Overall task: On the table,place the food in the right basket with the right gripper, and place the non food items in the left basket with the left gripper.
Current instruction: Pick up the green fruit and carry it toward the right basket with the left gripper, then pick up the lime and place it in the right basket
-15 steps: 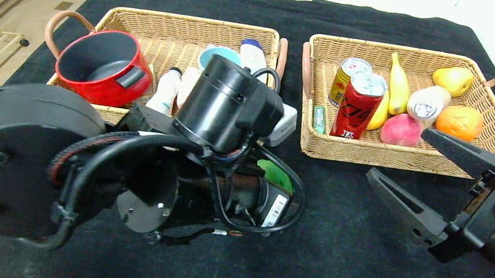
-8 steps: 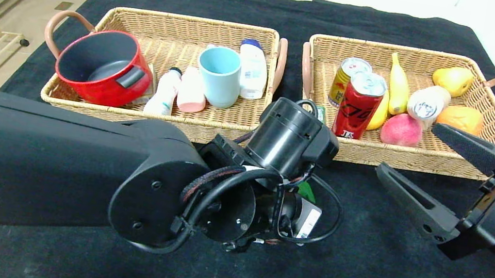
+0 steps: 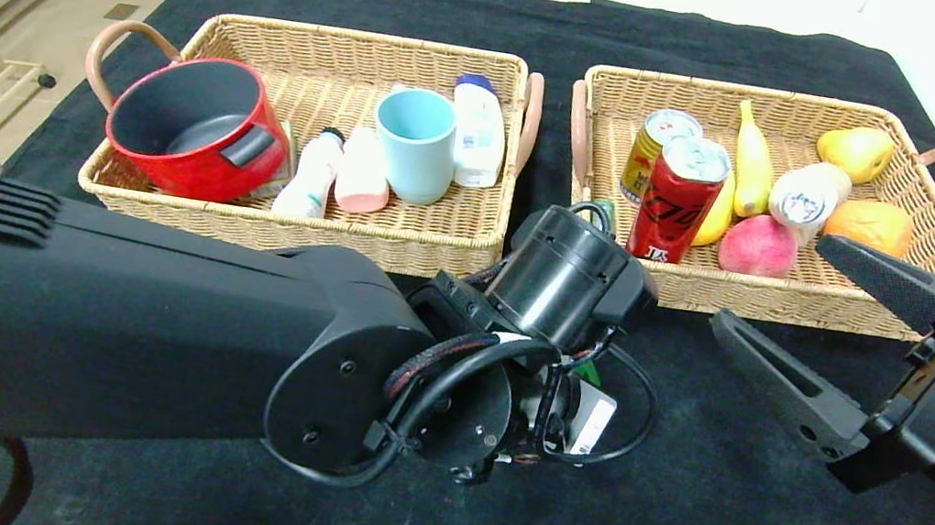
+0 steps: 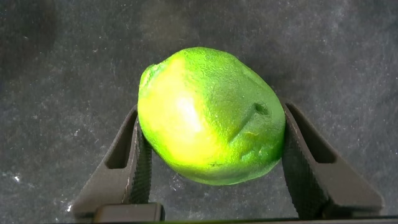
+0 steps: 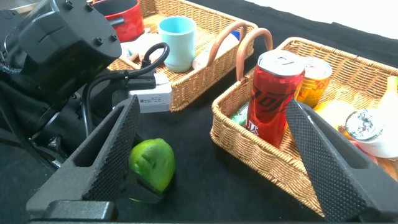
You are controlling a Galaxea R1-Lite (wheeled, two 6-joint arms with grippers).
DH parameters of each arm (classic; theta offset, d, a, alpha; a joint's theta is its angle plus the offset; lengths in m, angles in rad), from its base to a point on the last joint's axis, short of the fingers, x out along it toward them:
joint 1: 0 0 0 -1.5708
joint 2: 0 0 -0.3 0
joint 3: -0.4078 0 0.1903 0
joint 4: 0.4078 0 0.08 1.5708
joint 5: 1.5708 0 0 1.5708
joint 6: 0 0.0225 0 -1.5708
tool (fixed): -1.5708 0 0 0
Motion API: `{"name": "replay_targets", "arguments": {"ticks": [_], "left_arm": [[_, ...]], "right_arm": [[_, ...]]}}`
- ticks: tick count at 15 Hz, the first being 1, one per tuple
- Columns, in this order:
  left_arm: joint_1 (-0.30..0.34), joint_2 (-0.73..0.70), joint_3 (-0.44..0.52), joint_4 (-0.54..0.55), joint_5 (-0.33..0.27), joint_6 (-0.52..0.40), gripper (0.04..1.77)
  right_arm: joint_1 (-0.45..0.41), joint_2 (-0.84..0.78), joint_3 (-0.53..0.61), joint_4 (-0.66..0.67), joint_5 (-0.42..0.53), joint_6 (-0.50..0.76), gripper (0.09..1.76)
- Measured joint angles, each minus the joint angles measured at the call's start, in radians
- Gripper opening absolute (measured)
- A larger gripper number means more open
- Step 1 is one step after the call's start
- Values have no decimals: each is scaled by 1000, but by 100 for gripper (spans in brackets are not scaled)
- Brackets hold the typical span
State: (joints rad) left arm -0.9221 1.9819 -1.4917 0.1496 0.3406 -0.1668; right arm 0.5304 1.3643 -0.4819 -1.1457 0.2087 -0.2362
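Note:
A green lime (image 4: 211,115) sits between the fingers of my left gripper (image 4: 211,111), which is shut on it low over the black table. In the head view my left wrist (image 3: 563,277) covers the gripper, in front of the gap between the baskets; only a sliver of the lime (image 3: 592,373) shows. The right wrist view shows the lime (image 5: 152,163) held in the left fingers. My right gripper (image 3: 770,285) is open and empty, just right of the lime and in front of the right basket (image 3: 759,297).
The right basket holds a red can (image 3: 676,201), a yellow can, a banana, a pear, an orange, a peach and a white bottle. The left basket (image 3: 296,228) holds a red pot (image 3: 192,124), a blue cup (image 3: 416,139) and several bottles.
My left arm has swung to the right with the lime, from in front of the left basket to in front of the gap between the baskets. The right gripper shifted slightly.

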Motion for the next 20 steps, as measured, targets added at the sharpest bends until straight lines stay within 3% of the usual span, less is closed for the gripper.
{"name": "replay_targets", "arguments": {"ticks": [2, 6, 14, 20], "left_arm": [[0, 1, 0, 1, 2, 0, 120], [0, 6, 2, 5, 0, -3, 142], [-8, -42, 12, 14, 34, -4, 160], [-26, -177, 118, 9, 34, -4, 166]], "right_arm": [[0, 1, 0, 0, -1, 0, 171], [0, 1, 1, -1, 0, 0, 171], [7, -14, 7, -1, 0, -1, 171], [1, -27, 5, 2, 0, -1, 171]]}}
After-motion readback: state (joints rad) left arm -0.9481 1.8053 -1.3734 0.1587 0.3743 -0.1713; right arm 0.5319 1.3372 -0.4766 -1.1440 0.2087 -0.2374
